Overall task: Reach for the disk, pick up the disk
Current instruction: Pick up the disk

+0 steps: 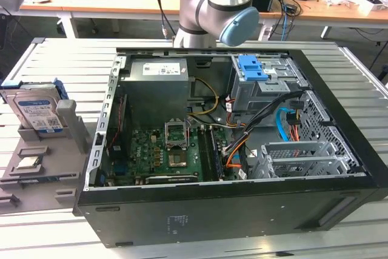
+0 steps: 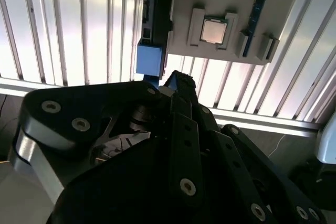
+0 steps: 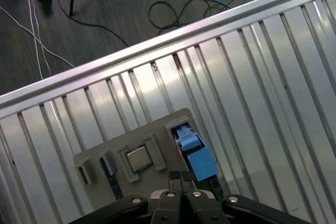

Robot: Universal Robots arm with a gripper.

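A: What's far on the exterior view's left?
B: A flat rectangular silver-grey disk with a blue plastic frame. It stands on edge in a slot of the matte grey plastic fixture. A small square silver chip lies in a recess of the same fixture.
A: And to the right?
B: An open black metal computer case on the ribbed aluminium table, with boards and cables inside.
A: The gripper?
B: In the first wrist view the black gripper hangs over the fixture near the disk's blue edge, apart from it. Its jaws are together and hold nothing.
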